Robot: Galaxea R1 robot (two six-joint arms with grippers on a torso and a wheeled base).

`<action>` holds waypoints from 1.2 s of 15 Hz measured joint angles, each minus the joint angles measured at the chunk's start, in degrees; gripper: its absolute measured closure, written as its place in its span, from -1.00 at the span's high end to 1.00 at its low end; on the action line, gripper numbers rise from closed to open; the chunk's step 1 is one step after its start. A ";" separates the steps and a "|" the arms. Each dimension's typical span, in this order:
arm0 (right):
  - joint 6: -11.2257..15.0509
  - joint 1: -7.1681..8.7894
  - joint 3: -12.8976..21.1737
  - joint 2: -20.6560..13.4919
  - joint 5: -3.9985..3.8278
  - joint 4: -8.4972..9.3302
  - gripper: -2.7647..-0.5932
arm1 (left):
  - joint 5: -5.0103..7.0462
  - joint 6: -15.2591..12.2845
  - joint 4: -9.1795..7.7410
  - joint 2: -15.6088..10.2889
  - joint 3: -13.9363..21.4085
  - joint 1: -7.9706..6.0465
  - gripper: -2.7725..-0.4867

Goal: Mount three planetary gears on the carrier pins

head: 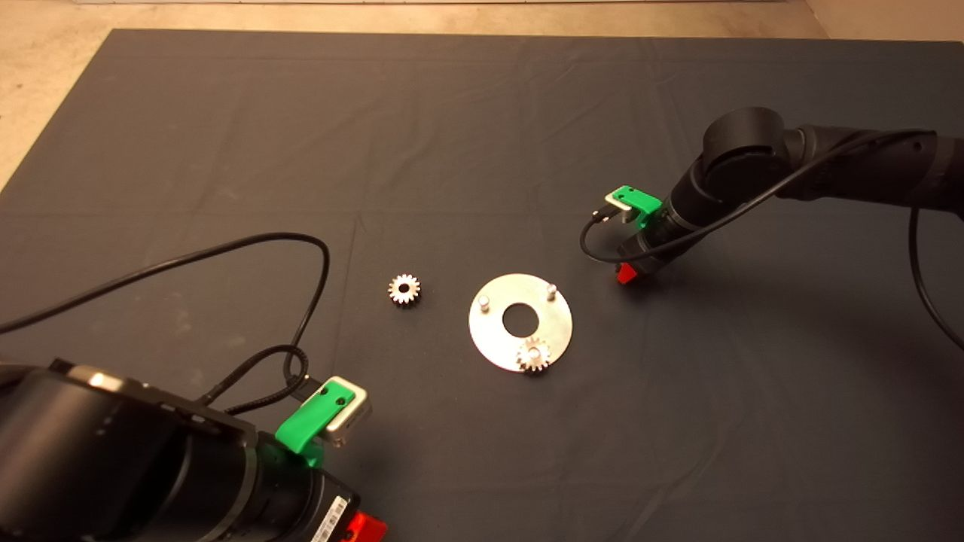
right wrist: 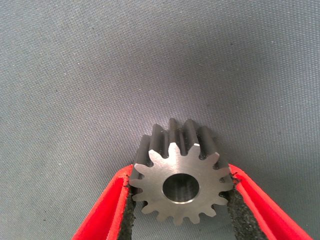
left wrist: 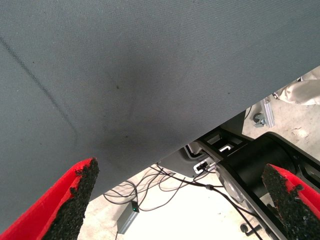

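1 gear (right wrist: 179,175) between right fingers (right wrist: 239,216).

- Evenly lit from above, moderately bright; soft shadow cast on the mat (head: 678,376) beyond the right gripper (head: 626,275).
- Mild glare off the disc (head: 520,322) near that claw.
- Sharp on the gear (right wrist: 181,186) between its pads; cloth behind slightly soft.
- Dark smudge of shade ahead of the left gripper (left wrist: 180,200).
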 joint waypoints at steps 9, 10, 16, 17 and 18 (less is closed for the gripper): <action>-0.05 0.00 0.21 -0.11 -0.09 0.00 -0.58 | -0.01 -0.02 0.02 0.02 -0.01 0.00 0.64; -0.05 0.02 0.22 -0.11 -0.12 0.01 -0.59 | -0.02 -0.02 0.01 0.02 -0.01 -0.02 0.64; 0.04 5.66 6.09 0.96 -1.16 4.81 -0.63 | -0.24 -0.05 0.00 0.00 -0.02 -0.93 0.64; 0.16 7.12 7.62 1.41 -1.60 6.06 -0.63 | -0.24 -0.05 0.02 0.02 -0.02 -0.91 0.64; 0.30 8.27 8.99 1.99 -1.88 8.12 -0.63 | -0.27 -0.05 0.00 0.02 -0.02 -0.94 0.64</action>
